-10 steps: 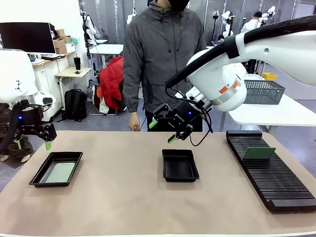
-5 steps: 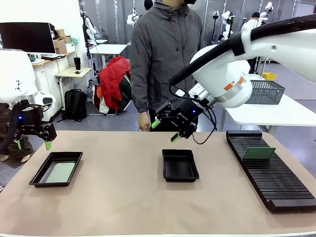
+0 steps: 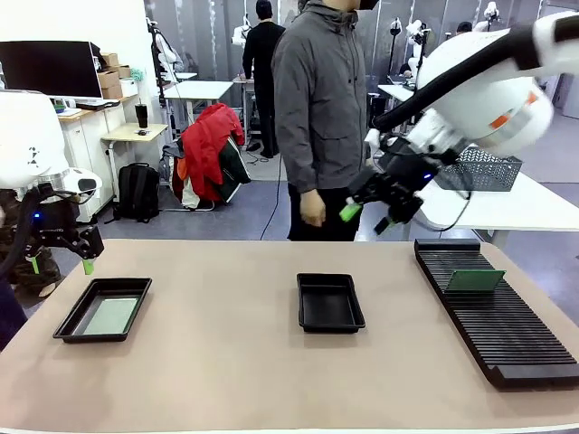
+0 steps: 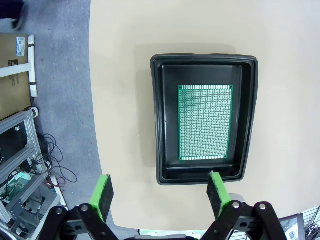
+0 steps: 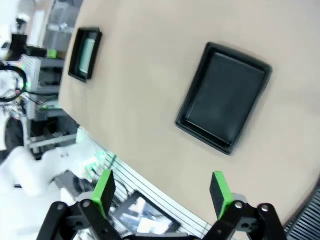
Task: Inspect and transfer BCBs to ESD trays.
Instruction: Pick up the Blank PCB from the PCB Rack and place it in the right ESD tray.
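We read no text, brand or number anywhere; the label (image 4: 20,46) on the cardboard box (image 4: 12,75) was too blurred to read.

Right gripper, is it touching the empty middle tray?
Apart. In the front view the right gripper hangs open in the air, high above and to the right of the middle tray.

Front camera — fixed, facing across the worktop (image 3: 226,380). Wrist cameras look down — left close, right higher and tilted; all share the left ESD tray (image 4: 165,125).
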You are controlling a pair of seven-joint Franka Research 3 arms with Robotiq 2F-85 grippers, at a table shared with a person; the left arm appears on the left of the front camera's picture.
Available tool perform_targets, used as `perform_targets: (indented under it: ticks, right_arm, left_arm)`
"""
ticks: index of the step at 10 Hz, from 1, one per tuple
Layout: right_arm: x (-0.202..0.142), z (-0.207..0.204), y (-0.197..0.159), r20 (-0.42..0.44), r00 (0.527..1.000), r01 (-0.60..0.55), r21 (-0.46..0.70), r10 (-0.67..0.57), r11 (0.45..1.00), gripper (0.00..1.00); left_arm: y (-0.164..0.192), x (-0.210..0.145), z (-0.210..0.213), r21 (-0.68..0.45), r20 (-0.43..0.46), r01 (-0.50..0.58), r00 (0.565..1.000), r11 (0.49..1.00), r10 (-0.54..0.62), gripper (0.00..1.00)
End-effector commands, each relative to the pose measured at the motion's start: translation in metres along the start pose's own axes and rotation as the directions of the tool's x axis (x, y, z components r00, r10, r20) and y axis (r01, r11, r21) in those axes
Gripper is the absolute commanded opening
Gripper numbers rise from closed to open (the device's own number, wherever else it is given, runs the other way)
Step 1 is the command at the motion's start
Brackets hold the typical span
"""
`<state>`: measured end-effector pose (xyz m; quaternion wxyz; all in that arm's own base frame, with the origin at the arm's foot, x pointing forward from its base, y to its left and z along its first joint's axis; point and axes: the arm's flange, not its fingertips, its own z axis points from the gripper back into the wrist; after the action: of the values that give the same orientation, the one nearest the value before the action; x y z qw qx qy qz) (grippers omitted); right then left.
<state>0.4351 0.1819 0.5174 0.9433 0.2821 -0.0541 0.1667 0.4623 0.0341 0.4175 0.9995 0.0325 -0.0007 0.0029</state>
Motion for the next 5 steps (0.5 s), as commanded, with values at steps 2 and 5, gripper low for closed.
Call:
perform_targets:
  ticks: [2, 5]
  right_arm:
    - [-0.012, 0.073, -0.021, -0.074, 0.959, -0.28, -0.089, 0.274, 0.956, 1.0]
    - [-0.024, 0.148, -0.038, -0.163, 0.853, -0.519, -0.182, 0.495, 0.835, 1.0]
  left_arm:
    - [0.0, 0.0, -0.001, 0.0, -0.002, -0.002, 1.0, 1.0, 0.002, 1.0]
    - [0.0, 0.0, -0.001, 0.0, -0.002, -0.002, 1.0, 1.0, 0.002, 1.0]
